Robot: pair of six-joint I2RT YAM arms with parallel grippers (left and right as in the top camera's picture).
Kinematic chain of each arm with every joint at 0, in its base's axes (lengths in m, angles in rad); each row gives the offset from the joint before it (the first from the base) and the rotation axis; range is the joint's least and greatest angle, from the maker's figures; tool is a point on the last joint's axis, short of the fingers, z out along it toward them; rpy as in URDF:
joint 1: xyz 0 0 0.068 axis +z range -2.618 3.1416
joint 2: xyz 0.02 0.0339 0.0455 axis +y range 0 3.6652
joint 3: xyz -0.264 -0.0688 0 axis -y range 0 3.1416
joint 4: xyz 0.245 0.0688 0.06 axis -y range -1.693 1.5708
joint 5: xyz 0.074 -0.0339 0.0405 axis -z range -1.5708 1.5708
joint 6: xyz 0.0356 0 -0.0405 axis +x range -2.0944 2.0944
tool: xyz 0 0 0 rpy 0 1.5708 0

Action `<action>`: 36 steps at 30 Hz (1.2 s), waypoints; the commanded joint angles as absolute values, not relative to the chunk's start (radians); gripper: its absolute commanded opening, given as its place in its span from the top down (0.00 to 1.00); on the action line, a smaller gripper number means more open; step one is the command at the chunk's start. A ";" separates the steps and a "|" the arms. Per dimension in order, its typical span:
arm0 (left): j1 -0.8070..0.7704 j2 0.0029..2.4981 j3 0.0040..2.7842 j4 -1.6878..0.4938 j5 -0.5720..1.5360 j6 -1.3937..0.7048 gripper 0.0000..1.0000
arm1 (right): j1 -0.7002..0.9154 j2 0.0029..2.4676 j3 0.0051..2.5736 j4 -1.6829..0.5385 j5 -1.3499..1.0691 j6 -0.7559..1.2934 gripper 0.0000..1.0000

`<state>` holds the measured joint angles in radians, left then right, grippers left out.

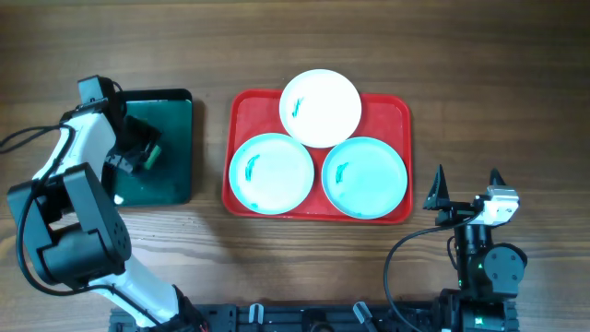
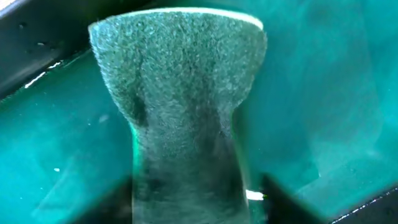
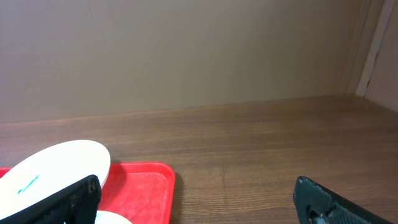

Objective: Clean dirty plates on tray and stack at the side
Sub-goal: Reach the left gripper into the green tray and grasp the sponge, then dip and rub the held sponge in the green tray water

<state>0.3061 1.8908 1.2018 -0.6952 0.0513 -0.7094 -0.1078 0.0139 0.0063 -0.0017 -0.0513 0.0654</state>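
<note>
The wood-grain table (image 1: 479, 74) carries a glossy red plastic tray (image 1: 395, 112) with rounded corners. It holds all three round, teal-smeared plates: the white plate (image 1: 320, 108) at the far rim, overlapping the left turquoise plate (image 1: 272, 172) and right turquoise plate (image 1: 364, 177). Left of the red tray, over a dark green tray (image 1: 173, 171), the left pincer (image 1: 143, 152) squeezes a coarse green sponge (image 2: 177, 87); to the red tray's right, the right pincer (image 1: 466, 175) is spread wide and holds nothing.

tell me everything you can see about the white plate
The white plate is round, shallow and smooth, with a small teal smear left of its centre. It lies face up at the far end of the red tray, its edge reaching out over the tray's far rim. It overlaps the left turquoise plate and the right turquoise plate, seemingly resting on both. Nothing else touches it.
</note>
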 commanded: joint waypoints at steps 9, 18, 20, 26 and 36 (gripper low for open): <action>0.305 1.904 1.208 -0.648 -0.120 -0.712 0.00 | -0.112 0.011 0.005 0.001 -0.060 0.055 0.00; 0.306 1.952 1.208 -0.538 -0.123 -0.712 0.03 | -0.112 0.011 0.005 0.001 -0.060 0.055 0.00; 0.306 1.987 1.208 -0.538 -0.121 -0.712 0.06 | -0.112 0.011 0.005 0.001 -0.060 0.056 0.00; 0.306 2.018 1.208 -0.552 -0.121 -0.712 0.96 | -0.112 0.011 0.005 0.001 -0.060 0.056 0.00; 0.306 2.018 1.208 -0.709 0.075 -0.712 0.03 | -0.112 0.011 0.005 0.001 -0.060 0.056 0.00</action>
